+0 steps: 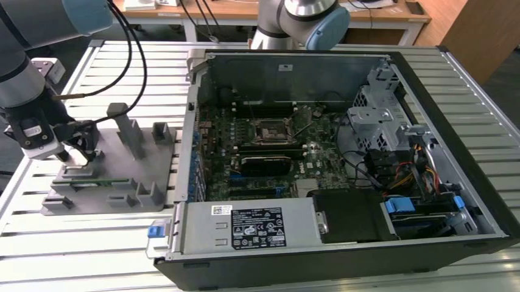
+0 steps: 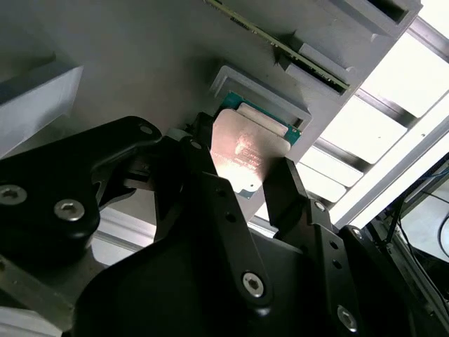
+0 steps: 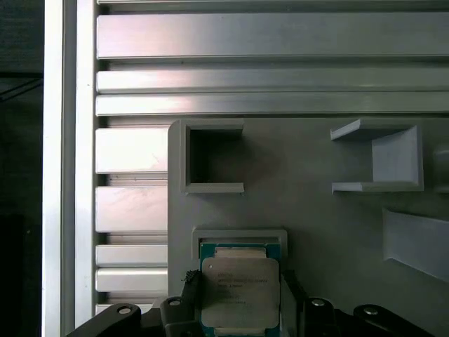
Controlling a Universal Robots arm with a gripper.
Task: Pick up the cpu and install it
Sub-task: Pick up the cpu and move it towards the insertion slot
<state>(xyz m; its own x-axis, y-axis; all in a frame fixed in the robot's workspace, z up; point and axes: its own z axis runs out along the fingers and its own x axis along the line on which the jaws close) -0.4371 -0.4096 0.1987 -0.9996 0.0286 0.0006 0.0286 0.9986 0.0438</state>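
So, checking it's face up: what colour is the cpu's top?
Silvery-grey; the cpu shows best in the first wrist view.

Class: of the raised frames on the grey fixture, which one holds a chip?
The frame nearest the gripper holds the cpu; the square frame beyond it is empty.

cpu [image 3: 238,295] in fixture [image 3: 316,232] beside computer case [image 1: 325,271]

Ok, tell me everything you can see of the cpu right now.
The cpu is a small, thin square chip with a silvery-grey metal lid bearing faint print, and a green board edge peeks out around the lid. It lies flat, lid up, at a shallow framed pocket in the grey plastic fixture on the slatted table. The end effector straddles it, and its fingers appear closed against two opposite edges.
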